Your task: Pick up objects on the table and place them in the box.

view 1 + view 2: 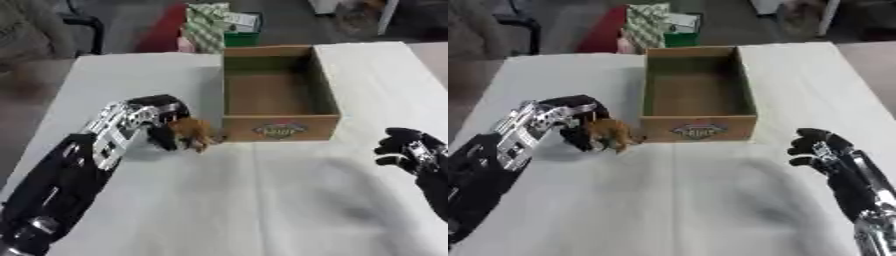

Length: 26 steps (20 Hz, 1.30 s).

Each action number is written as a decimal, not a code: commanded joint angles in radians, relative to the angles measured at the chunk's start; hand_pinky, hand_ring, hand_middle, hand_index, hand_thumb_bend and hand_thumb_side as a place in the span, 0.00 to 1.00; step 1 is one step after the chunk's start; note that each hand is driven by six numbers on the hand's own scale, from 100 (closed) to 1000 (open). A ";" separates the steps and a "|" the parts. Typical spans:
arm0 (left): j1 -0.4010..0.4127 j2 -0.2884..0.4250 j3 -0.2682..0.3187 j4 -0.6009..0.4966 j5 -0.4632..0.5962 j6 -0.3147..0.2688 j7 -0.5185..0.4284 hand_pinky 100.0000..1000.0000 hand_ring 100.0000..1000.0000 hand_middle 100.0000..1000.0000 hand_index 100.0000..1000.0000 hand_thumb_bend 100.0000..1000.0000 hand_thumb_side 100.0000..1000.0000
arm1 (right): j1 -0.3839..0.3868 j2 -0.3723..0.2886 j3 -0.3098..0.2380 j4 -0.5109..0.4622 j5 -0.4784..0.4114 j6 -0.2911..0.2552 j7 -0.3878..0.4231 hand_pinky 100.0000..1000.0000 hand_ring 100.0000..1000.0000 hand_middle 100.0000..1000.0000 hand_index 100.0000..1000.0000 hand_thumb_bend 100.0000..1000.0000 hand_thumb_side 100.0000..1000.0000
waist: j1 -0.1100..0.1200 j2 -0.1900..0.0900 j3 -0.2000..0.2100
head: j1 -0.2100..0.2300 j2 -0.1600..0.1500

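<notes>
My left hand (166,122) has its fingers curled round a small orange-brown toy (192,132), just left of the cardboard box (278,127). I'd lift it above the near wall before crossing right. My right hand (815,147) idles, fingers curled, empty.

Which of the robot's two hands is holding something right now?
The left hand: its fingers curl round a small orange-brown object beside the cardboard box. The right hand holds nothing.
</notes>
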<state>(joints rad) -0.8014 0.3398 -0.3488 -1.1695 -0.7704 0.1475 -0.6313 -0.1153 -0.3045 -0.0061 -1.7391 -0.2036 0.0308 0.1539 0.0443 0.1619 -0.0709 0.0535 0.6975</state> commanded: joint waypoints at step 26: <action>-0.247 0.103 -0.024 -0.211 -0.029 0.021 -0.142 0.46 0.20 0.12 0.31 0.00 0.16 | -0.012 -0.028 -0.001 -0.013 0.008 -0.003 0.006 0.59 0.64 0.57 0.74 0.00 0.56 | 0.010 -0.015 -0.023 | -0.008 -0.013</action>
<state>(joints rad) -1.0192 0.4378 -0.3804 -1.3837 -0.7739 0.1751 -0.7729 -0.1152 -0.3075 -0.0057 -1.7391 -0.2027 0.0306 0.1554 0.0583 0.1608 -0.0961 0.0425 0.6956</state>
